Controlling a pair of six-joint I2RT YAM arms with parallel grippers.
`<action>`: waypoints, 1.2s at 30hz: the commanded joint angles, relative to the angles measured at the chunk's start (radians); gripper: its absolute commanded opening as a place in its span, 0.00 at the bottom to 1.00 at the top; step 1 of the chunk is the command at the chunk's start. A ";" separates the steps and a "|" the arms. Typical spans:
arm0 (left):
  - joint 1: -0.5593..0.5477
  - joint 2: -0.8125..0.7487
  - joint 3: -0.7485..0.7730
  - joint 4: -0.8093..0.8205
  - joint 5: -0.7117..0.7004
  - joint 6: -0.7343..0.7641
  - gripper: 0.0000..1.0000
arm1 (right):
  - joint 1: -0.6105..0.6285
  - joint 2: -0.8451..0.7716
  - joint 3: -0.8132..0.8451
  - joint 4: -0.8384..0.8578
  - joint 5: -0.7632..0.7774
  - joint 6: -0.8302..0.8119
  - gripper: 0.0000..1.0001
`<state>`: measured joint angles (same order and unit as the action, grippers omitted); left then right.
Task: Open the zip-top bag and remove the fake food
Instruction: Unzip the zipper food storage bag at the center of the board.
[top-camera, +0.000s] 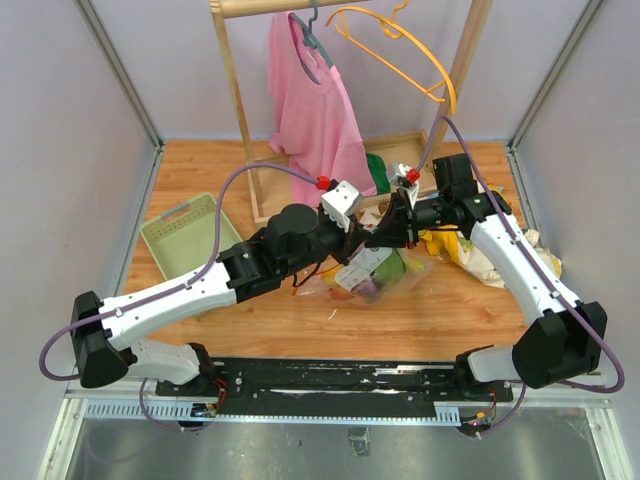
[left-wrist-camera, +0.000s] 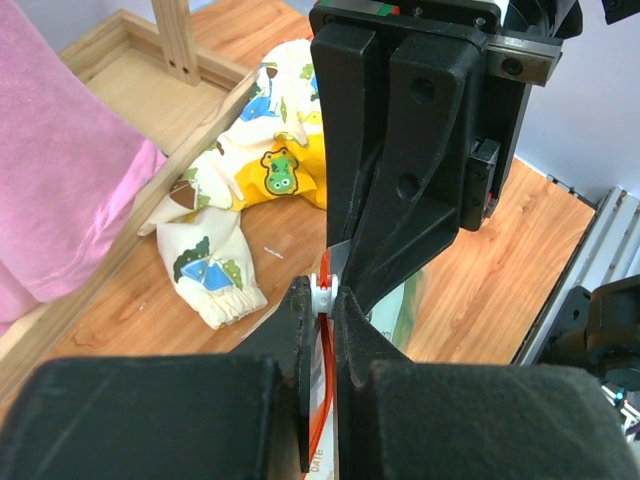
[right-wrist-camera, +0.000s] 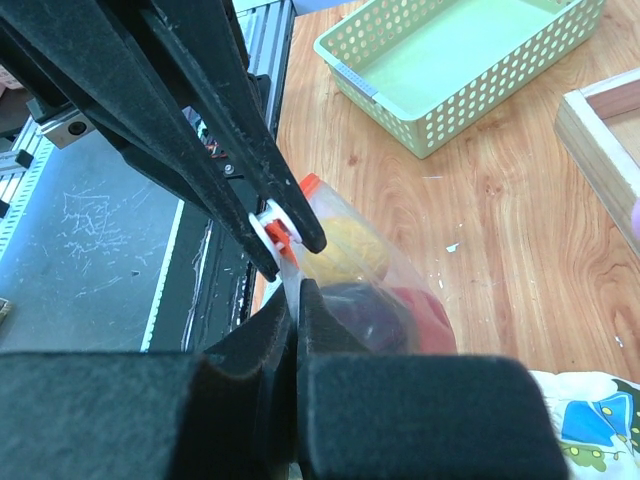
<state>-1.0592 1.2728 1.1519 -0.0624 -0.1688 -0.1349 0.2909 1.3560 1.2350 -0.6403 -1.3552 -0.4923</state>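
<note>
Top external view: the left arm is stretched from the near left corner across the table (top-camera: 460, 315) toward the middle, and the right arm is bent up and back toward it from the near right. The two wrists are brought almost nose to nose above the zip-top bag (top-camera: 372, 276), which is lifted high off the wood at its mouth, near the middle of the table.

In the left wrist view, the left gripper (left-wrist-camera: 322, 306) is seen pressed together on the white slider (left-wrist-camera: 323, 289) of the orange-red zipper strip (left-wrist-camera: 322, 400). In the right wrist view, the right gripper (right-wrist-camera: 296, 296) is clamped on the clear plastic at the bag's edge, just beside that slider, with its fingers nearly touching those of the other gripper.

The fake food (right-wrist-camera: 345, 246) is held inside the bag; yellow, purple and red pieces are seen through the plastic.

The pale green tray (top-camera: 187, 236) is placed to the left, well apart from the bag. A dinosaur-print cloth (left-wrist-camera: 272, 172) is crumpled beyond the grippers, beside the base of a wooden rack (top-camera: 232, 90). From the rack a pink shirt (top-camera: 310, 105) and an orange hanger (top-camera: 400, 52) are hung. The bag's mouth is largely hidden from above by both grippers.
</note>
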 joint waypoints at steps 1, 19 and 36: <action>0.021 -0.007 0.007 -0.040 -0.013 0.016 0.05 | -0.032 -0.023 0.049 -0.022 0.013 -0.030 0.01; 0.078 -0.081 -0.065 -0.010 0.141 -0.049 0.06 | -0.040 -0.018 0.072 -0.031 0.053 -0.035 0.01; 0.096 -0.125 -0.133 0.005 0.161 -0.087 0.06 | -0.041 -0.028 0.062 -0.031 0.049 -0.038 0.01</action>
<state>-0.9752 1.1961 1.0424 -0.0467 -0.0032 -0.2295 0.2897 1.3552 1.2701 -0.6685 -1.3228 -0.5175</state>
